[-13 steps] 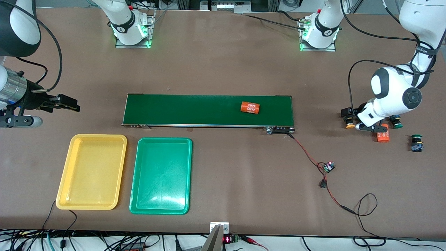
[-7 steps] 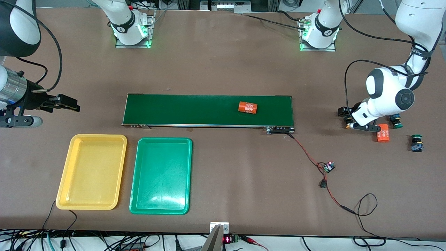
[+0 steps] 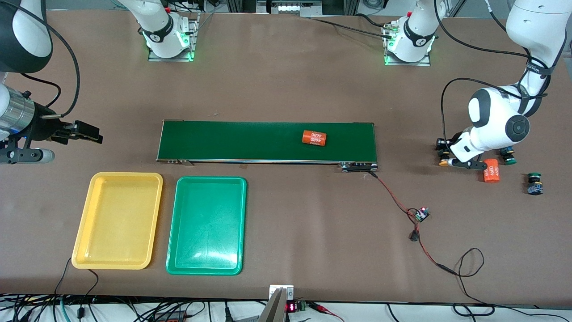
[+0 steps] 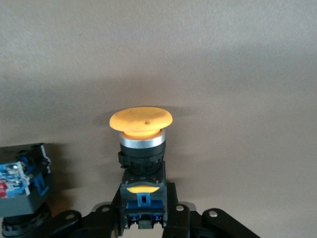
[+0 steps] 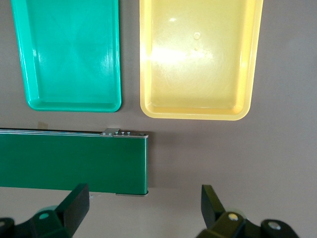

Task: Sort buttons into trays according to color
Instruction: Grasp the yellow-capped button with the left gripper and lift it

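Observation:
My left gripper is shut on a yellow-capped button, low over the table at the left arm's end. Its fingers clamp the black-and-blue body, and the cap points away from the wrist. Another black-and-blue button body lies close beside it, its cap hidden. Two green-capped buttons stand farther toward that end of the table. The yellow tray and the green tray sit side by side near the right arm's end, both empty. My right gripper waits open above the table by the belt's end.
A long dark-green conveyor belt crosses the middle and carries an orange cylinder. A second orange cylinder lies by my left gripper. A red-and-black wire with a small board runs from the belt's end toward the front camera.
My left gripper has closed on the yellow-capped button. The orange cylinder on the belt has moved toward the right arm's end. The right arm stayed still.

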You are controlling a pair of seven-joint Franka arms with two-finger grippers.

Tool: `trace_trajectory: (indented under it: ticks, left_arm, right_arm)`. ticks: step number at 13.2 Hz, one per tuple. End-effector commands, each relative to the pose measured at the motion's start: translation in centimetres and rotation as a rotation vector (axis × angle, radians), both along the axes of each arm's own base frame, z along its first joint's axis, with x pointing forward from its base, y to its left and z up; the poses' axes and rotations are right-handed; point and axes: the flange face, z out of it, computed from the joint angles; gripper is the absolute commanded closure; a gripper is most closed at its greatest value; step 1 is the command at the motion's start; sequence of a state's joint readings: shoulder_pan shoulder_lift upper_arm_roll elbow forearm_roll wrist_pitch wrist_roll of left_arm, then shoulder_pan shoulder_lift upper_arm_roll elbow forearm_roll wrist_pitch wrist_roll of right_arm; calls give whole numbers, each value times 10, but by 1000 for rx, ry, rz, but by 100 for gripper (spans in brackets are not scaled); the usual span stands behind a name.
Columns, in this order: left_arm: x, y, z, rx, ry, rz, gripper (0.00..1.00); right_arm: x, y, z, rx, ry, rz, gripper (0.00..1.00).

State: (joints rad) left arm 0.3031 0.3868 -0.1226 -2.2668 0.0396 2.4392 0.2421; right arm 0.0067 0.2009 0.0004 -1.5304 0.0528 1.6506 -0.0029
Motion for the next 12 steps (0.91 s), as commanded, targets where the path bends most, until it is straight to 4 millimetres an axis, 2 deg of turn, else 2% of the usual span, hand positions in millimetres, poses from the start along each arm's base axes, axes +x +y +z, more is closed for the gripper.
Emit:
trace_trajectory:
  ticks: [1, 4, 6, 10, 12]
  left_arm:
    - [10, -2, 20, 22, -40, -25, 100]
    - [19, -14, 44, 30, -79, -82, 100]
    - [21, -33, 65, 25, -77, -169, 100]
    - [18, -100, 108, 38, -34, -204, 100]
    - [18, -136, 122, 48, -39, -230, 100]
  right_arm:
    - [1, 1, 2, 18, -8, 6, 0]
    - [1, 1, 2, 18, -8, 6, 0]
    - [1, 1, 2, 18, -8, 6, 0]
    - [1, 1, 2, 18, -8, 6, 0]
    - [1, 1, 2, 18, -6, 6, 0]
